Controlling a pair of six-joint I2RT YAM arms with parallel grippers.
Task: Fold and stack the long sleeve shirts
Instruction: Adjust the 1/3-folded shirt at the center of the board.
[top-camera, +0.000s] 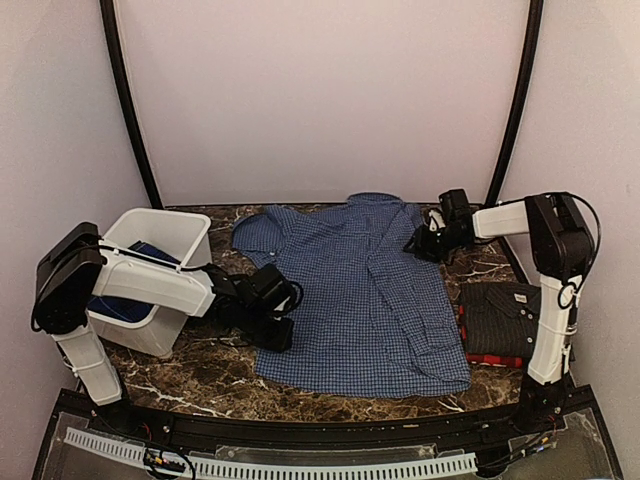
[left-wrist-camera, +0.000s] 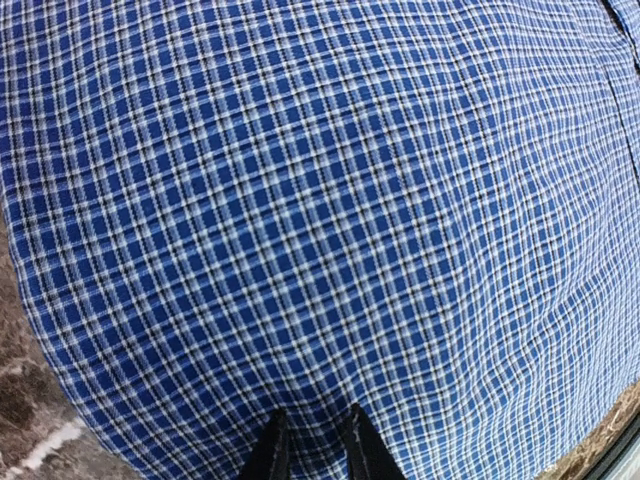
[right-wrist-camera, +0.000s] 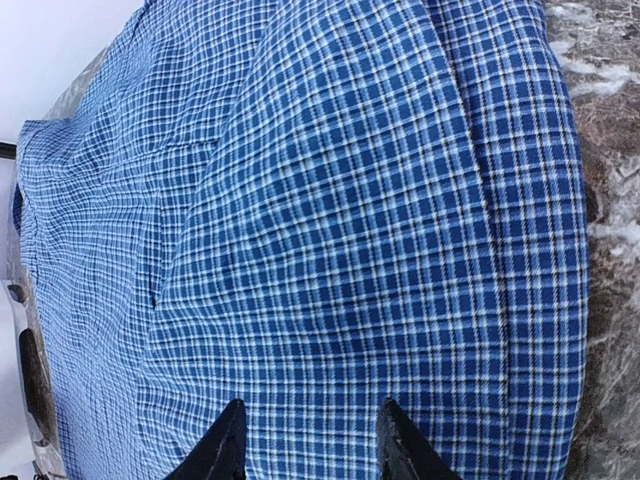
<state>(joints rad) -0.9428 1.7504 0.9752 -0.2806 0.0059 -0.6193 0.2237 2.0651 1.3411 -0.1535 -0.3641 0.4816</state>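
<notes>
The left gripper sits low at the left side edge of the blue-and-white checked shirt in the top view, its arm reaching in across the front of the white bin. The right gripper is at the shirt's far right, near the shoulder. The shirt lies spread over the middle of the dark marble table, collar at the far side and hem toward the arms. One sleeve is bunched at the far left, beside the bin. On the right, near the right arm's base, a folded black pinstriped shirt rests on a folded red-and-black plaid shirt, whose edge shows underneath. Something dark blue lies inside the bin.

In the left wrist view, the left gripper has its fingers drawn nearly together over the checked shirt close to its edge, without pinching it. The table shows at the lower left.

In the right wrist view, the right gripper has its fingers spread apart, and the checked shirt runs flat across the gap between them without being pinched. A long fold runs up the shirt, and the table shows along the right.
</notes>
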